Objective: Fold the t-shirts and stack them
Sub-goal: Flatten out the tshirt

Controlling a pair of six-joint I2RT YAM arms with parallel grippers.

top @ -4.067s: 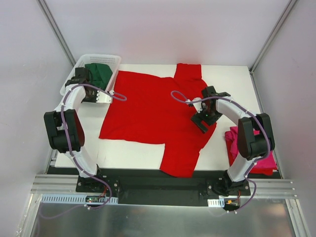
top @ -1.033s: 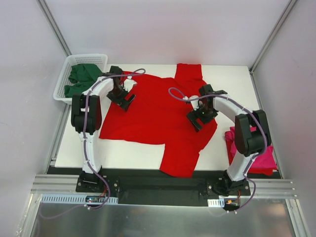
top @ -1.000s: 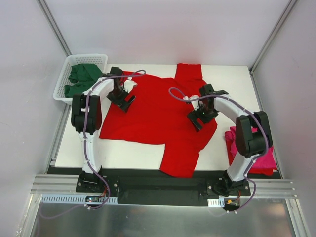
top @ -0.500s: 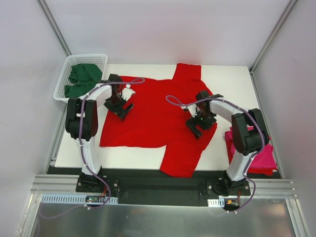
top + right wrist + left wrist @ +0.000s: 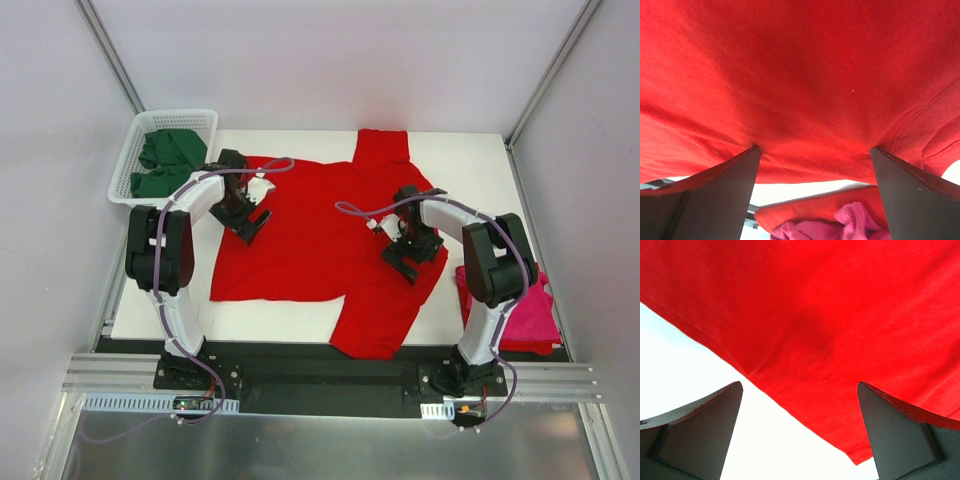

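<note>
A bright red t-shirt (image 5: pixel 320 245) lies spread flat on the white table, one sleeve towards the back and one towards the near edge. My left gripper (image 5: pixel 245 215) is open and low over the shirt's back left edge. In the left wrist view the red cloth (image 5: pixel 830 315) fills the top, with bare table between the wide-apart fingers (image 5: pixel 705 430). My right gripper (image 5: pixel 410 255) is open and rests on the shirt's right side; red cloth (image 5: pixel 810 75) sits against both fingers (image 5: pixel 715 190). A magenta-pink t-shirt (image 5: pixel 528 318) (image 5: pixel 840 225) lies at the right edge. Dark green t-shirts (image 5: pixel 165 160) sit in the basket.
The white lattice basket (image 5: pixel 180 114) stands at the back left corner of the table. The frame's posts rise at the back corners. A strip of bare white table (image 5: pixel 165 300) shows left of the red shirt.
The left arm has come from the basket to the red shirt. Over the last second both grippers moved slightly towards the near edge, and the shirt shifted with them.
</note>
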